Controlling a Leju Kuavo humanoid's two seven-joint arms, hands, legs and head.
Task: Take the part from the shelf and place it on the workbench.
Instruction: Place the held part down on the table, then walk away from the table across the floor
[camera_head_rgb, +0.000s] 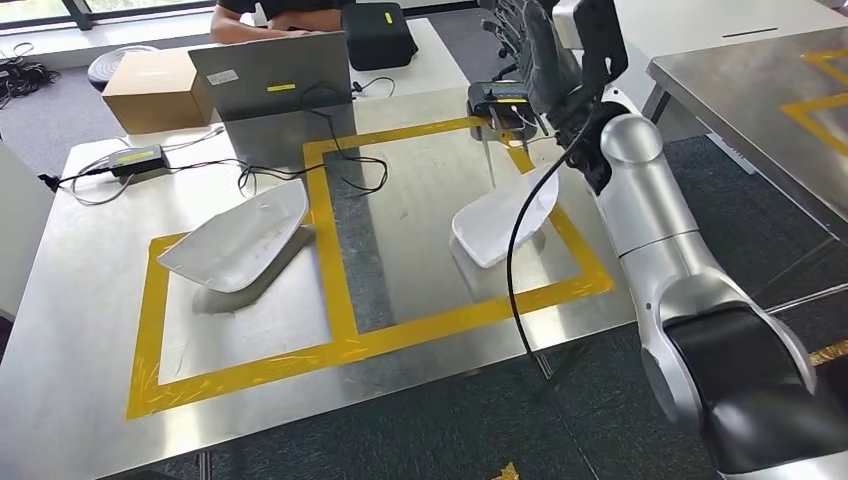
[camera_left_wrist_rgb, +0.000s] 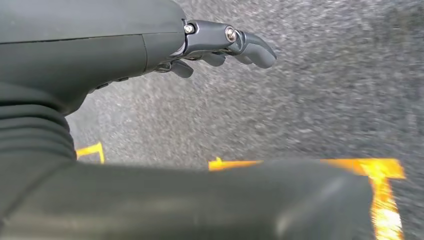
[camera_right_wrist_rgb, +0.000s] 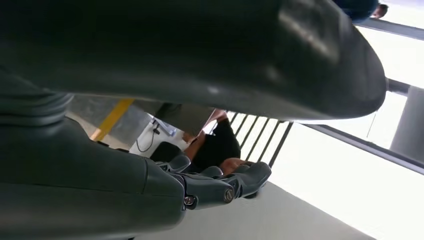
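- Workbench (camera_head_rgb: 90, 330): you are looking down on a steel top marked with yellow tape (camera_head_rgb: 340, 300) forming two adjoining rectangles.
- Part, left (camera_head_rgb: 240, 238): a white curved shell is lying inside the left taped rectangle, at about 9 o'clock from the bench's middle.
- Part, right (camera_head_rgb: 505, 215): a second white shell is resting in the right taped rectangle, at about 3 o'clock; one end is tipping upward toward the right arm; a black cable (camera_head_rgb: 515, 270) is crossing in front of it.
- Right hand (camera_head_rgb: 560, 45): it is raised at about 1 o'clock, above the bench's far edge; in the right wrist view its fingers (camera_right_wrist_rgb: 227, 182) are lying loosely curled, gripping nothing.
- Left hand (camera_left_wrist_rgb: 225, 45): it is hanging over grey carpet with yellow floor tape (camera_left_wrist_rgb: 380, 185); its fingers are spread slightly and holding nothing.
- Laptop (camera_head_rgb: 272, 75): grey, sitting at 11 o'clock on the far side; a person (camera_head_rgb: 270, 20) is sitting behind it.
- Cardboard box (camera_head_rgb: 155, 90): sitting at 10 o'clock, beside the laptop.
- Power adapter (camera_head_rgb: 137, 160): lying at 10 o'clock, its cables trailing across the bench.
- Small dark device (camera_head_rgb: 500, 105): sitting at 1 o'clock on the far tape line, just below the right hand.
- Black bag (camera_head_rgb: 378, 35): sitting at 12 o'clock beyond the laptop.
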